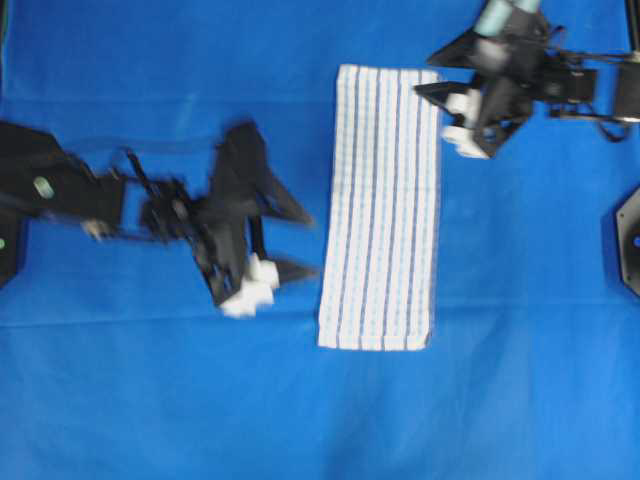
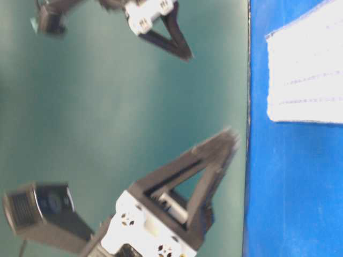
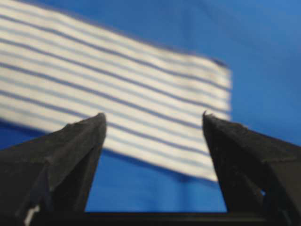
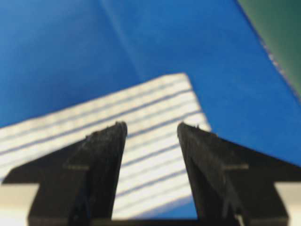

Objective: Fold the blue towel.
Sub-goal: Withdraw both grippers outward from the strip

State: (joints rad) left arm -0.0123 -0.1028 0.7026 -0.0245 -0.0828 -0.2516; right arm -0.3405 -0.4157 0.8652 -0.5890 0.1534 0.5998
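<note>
Left gripper: sitting closest to the lens in the left wrist view, its two dark fingers standing wide apart with nothing between them; the towel is lying beyond them, not touched.
Left gripper, overhead: hanging over the bare table cover just to the left of the towel's lower half, fingertips pointing toward the towel's long edge; blurred.
Table cover: plain solid blue sheet, lying under everything.
Blue towel: lying flat in the middle of the table as a long narrow strip, white with thin blue stripes running its length. Edges are looking even and squared.
Right gripper: hanging by the towel's top right corner; jaws spread, gripping nothing.
Right gripper, wrist view: fingers open over the towel's corner, cloth visible through the gap, no contact that I can make out.
Progress, judged: the towel is looking already folded lengthwise at least once, given its narrow shape; layers cannot be counted from these views.
Left to do, judged: possibly a crosswise fold to shorten the strip; otherwise the job is reading as near done.
</note>
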